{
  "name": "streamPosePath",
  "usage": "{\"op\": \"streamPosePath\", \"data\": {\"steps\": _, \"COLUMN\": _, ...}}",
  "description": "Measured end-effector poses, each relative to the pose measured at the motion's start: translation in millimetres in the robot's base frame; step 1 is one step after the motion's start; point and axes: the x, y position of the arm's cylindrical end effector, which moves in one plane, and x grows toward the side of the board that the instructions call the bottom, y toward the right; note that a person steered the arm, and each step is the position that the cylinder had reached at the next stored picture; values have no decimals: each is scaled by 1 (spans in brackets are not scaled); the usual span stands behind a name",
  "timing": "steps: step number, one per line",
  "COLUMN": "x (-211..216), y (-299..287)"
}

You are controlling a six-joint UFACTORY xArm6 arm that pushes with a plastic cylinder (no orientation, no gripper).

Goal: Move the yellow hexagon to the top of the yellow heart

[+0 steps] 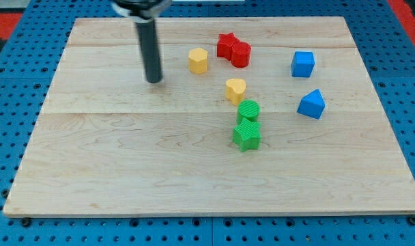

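Approach step: my tip (153, 80) (a bare rod, no pincer to open or close) stands left of the yellow hexagon (198, 60); next, push it rightward above the yellow heart (235, 89).

Nothing to read here, honestly. No letters, numbers, logos or stickers on the wooden board (194, 171), and the blocks are plain coloured plastic with no markings on any face I can see. The dark rod is bare too, no label or print on it. The blue perforated surface (16, 41) around the board is only a grid of holes, no writing there either.
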Motion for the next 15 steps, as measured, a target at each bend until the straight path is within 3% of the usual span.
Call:
{"op": "streamPosePath", "data": {"steps": 1, "x": -40, "y": 4}}
{"op": "streamPosePath", "data": {"steps": 2, "x": -50, "y": 60}}
{"op": "streamPosePath", "data": {"steps": 4, "x": -35, "y": 121}}
{"op": "streamPosePath", "data": {"steps": 6, "x": -9, "y": 99}}
{"op": "streamPosePath", "data": {"steps": 8, "x": 36, "y": 127}}
{"op": "streamPosePath", "data": {"steps": 9, "x": 33, "y": 159}}
{"op": "streamPosePath", "data": {"steps": 13, "x": 10, "y": 99}}
{"op": "streamPosePath", "data": {"steps": 15, "x": -13, "y": 123}}
